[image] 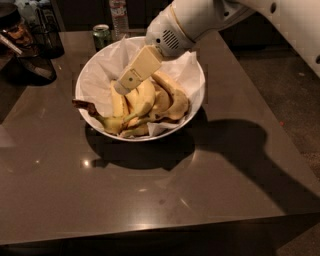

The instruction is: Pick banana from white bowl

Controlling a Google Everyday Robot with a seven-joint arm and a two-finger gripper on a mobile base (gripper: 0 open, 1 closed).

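Note:
The white bowl (196,75), lined with crinkled white paper, stands at the back middle of the dark table. It holds a bunch of yellow bananas joined at a dark brown stem (83,105) on the left. The large, curved yellow banana (146,97) lies across the middle of the pile. My gripper (121,87) reaches down from the upper right into the bowl. Its beige tip sits just above the bananas, at the upper left end of the large one. The arm's white wrist hides part of the bowl's far rim.
A green drink can (102,36) and a clear water bottle (118,15) stand just behind the bowl. Dark objects (30,45) crowd the back left corner. The table's right edge (280,150) drops to the floor. The arm casts a broad shadow to the right of the bowl.

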